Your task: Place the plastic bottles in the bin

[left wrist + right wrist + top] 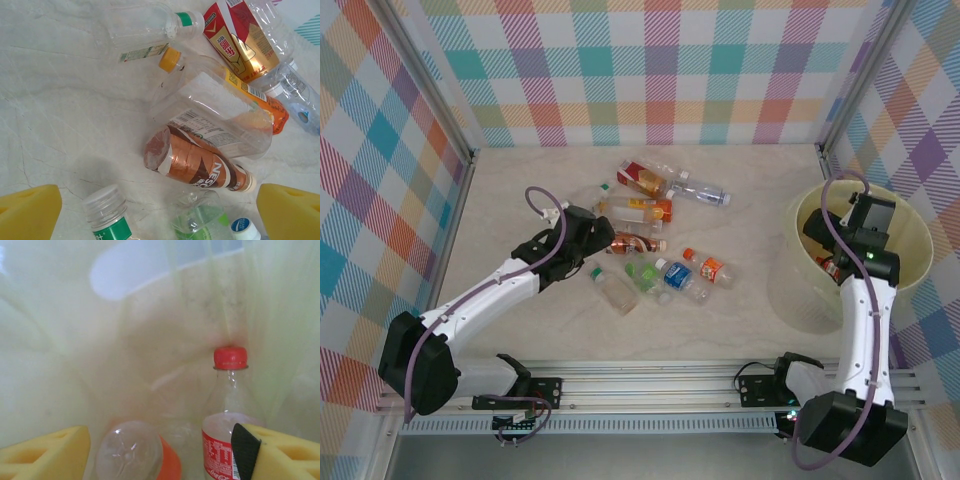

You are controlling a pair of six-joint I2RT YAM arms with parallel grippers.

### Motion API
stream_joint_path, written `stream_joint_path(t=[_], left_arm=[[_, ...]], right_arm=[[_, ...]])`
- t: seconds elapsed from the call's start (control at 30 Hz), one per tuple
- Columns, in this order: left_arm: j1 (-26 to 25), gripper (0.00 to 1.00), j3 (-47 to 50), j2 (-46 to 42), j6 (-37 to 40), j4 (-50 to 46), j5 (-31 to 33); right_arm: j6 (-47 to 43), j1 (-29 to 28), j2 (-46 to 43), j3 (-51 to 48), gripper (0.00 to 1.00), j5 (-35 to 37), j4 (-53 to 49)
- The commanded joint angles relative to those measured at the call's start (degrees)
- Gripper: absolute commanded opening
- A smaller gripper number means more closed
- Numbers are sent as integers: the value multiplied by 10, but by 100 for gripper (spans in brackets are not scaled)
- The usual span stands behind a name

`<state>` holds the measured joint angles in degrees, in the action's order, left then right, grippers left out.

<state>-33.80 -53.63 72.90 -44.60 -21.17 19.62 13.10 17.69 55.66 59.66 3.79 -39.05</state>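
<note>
Several plastic bottles lie in a cluster mid-table, among them a brown-labelled one and a red-labelled one. My left gripper hovers open just left of the brown bottle, which lies beyond its yellow pads. The pale yellow bin stands at the right. My right gripper reaches down inside it. Its pads stand apart, open. Between them lie an orange-labelled bottle and a red-capped bottle, the latter close to the right pad.
More bottles lie near the front: a clear one with a green band, a green-labelled one, a blue-labelled one and an orange-red one. Checked walls close the table on three sides. A rail runs along the near edge.
</note>
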Motion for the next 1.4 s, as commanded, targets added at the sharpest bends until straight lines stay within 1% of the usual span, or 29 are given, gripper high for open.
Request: stream_joint_path(t=[0.0,0.1,0.23,0.27,0.37,0.4,0.57,0.63,0.7,0.73,0.9,1.07,1.23,1.37], left_arm=[[6,100,-2,4,-14,-19,7],[6,100,0,7,-18,-23,8],[6,100,2,8,-24,-32,9],[7,100,5,7,-25,-32,9],[7,100,10,8,-30,-34,6],[7,100,12,8,-32,-34,5],[7,100,14,17,-37,-46,-2],[8,100,9,28,-34,-61,-7],[11,100,8,38,-31,-72,-20],[11,100,9,42,-30,-73,-27],[13,100,27,52,-10,-52,-90],[13,100,65,46,-69,-42,-140],[13,99,89,63,-106,-19,-158],[13,94,82,95,-121,4,-186]], right_arm=[[3,4,-22,-11,79,-21,29],[3,4,-38,-11,82,-24,29],[4,4,-48,0,86,-23,2],[8,4,-49,8,88,-29,-12],[11,4,-57,38,98,-59,-50],[12,4,-58,49,100,-57,-63],[17,3,-69,93,100,-43,-106],[13,3,-73,110,100,-74,-110],[14,3,-71,127,100,-129,-111],[17,3,-70,133,100,-146,-110],[25,3,-78,139,100,-179,-91],[37,2,-100,118,100,-266,-40],[42,2,-120,93,100,-332,19],[39,2,-120,88,100,-368,31]])
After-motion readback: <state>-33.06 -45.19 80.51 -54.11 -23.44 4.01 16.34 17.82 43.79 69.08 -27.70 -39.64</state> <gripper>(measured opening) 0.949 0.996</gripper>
